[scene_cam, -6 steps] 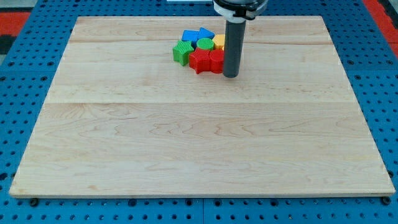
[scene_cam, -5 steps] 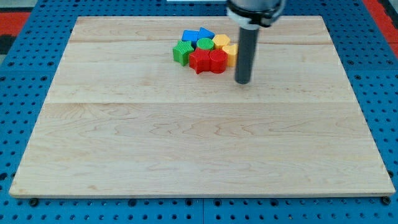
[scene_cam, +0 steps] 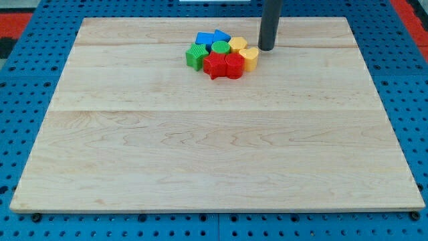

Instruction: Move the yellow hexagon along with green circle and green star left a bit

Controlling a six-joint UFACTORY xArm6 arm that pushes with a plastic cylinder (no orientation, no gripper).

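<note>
My tool, a bare rod gripping nothing, has its tip (scene_cam: 267, 49) at 3 o'clock of the yellow hexagon (scene_cam: 237, 45), seemingly placed to shove the cluster toward 9 o'clock.

A: What sat on the wooden board (scene_cam: 214, 147) besides the job's pieces?

B: Two red blocks (scene_cam: 224, 65) lay side by side at the cluster's bottom edge, the left one star-like. Two blue blocks (scene_cam: 212, 37) were at its top, the right one looked triangular. A second yellow block (scene_cam: 249, 57) touched the reds' right.

A: And around the board?

B: A blue pegboard (scene_cam: 33, 80).
</note>
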